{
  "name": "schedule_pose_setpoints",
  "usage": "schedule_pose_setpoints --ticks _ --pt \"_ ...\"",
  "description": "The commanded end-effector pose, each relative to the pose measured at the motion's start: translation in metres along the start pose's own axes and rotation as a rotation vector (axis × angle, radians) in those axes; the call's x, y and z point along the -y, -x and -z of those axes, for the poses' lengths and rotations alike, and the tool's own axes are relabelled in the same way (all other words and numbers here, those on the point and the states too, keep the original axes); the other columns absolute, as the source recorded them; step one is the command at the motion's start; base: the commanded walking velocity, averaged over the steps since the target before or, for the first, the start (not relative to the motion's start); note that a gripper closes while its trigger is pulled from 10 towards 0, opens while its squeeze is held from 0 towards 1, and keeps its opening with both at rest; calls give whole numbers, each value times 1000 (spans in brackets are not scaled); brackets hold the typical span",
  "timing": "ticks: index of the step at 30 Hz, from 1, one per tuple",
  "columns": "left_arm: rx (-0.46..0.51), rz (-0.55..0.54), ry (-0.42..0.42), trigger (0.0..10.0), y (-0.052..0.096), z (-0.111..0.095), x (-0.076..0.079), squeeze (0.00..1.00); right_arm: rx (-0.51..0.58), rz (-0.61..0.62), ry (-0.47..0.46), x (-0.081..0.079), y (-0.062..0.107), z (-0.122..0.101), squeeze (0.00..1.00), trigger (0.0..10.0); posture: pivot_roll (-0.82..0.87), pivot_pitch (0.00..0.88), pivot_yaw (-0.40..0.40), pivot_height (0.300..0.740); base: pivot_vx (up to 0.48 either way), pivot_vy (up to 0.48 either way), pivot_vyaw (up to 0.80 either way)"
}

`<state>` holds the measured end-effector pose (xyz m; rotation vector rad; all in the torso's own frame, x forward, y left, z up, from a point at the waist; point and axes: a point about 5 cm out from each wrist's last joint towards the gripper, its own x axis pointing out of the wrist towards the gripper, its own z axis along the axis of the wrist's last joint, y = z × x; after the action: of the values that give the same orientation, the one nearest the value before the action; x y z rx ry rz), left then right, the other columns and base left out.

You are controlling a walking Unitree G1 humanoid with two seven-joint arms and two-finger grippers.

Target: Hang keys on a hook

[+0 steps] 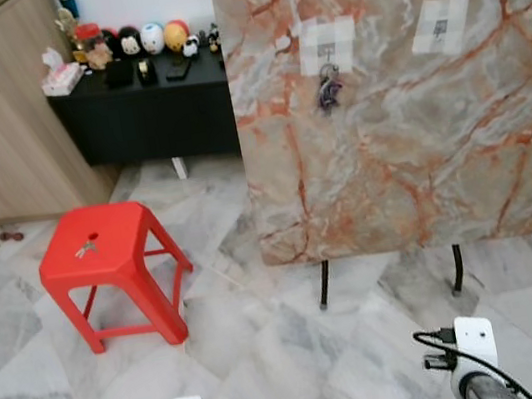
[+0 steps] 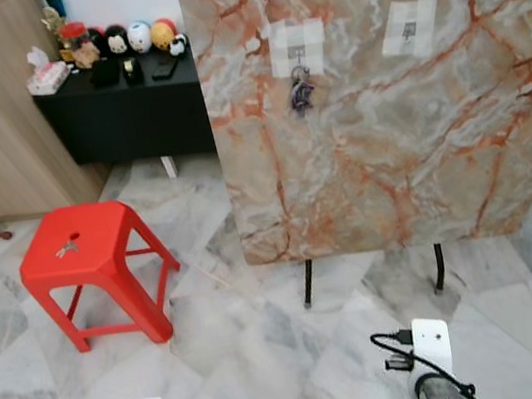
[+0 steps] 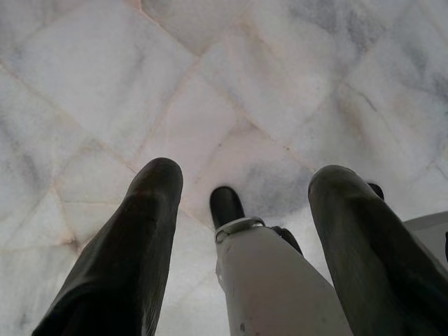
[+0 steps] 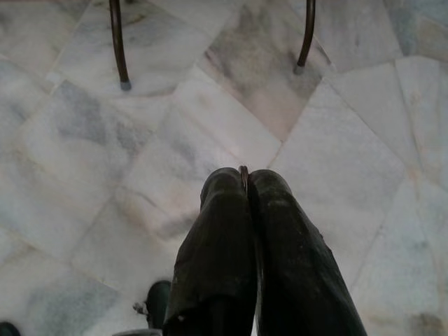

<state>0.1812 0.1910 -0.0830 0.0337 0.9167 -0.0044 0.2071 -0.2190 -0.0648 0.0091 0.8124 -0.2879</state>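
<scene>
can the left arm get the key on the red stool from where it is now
Probably not yet. The key lies on the stool, well ahead of the left gripper, which hangs open over the floor. Nothing blocks the way.

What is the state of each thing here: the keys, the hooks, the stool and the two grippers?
Keys on the board: hanging from the left hook.
Right hook: empty.
Keys on the stool: lying flat on the seat.
Red stool: upright on the floor.
Left gripper: open, empty.
Right gripper: shut, pointing at the floor.
</scene>
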Motion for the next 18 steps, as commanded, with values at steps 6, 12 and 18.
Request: schedule_pose_setpoints --ticks 6,12,18 --pt "-27 10 -21 10000 0 3 0 0 5 0 6 0 0 -1 0 10000 -94 0 -30 740 324 0 0" --pt "-29 9 -26 10000 1 5 0 0 4 -8 3 -1 0 1 0 10000 -92 0 -31 740 328 0 0" --pt "-34 10 -29 10000 1 6 0 0 8 -17 -4 -1 1 2 0 10000 -86 0 -33 740 335 0 0"
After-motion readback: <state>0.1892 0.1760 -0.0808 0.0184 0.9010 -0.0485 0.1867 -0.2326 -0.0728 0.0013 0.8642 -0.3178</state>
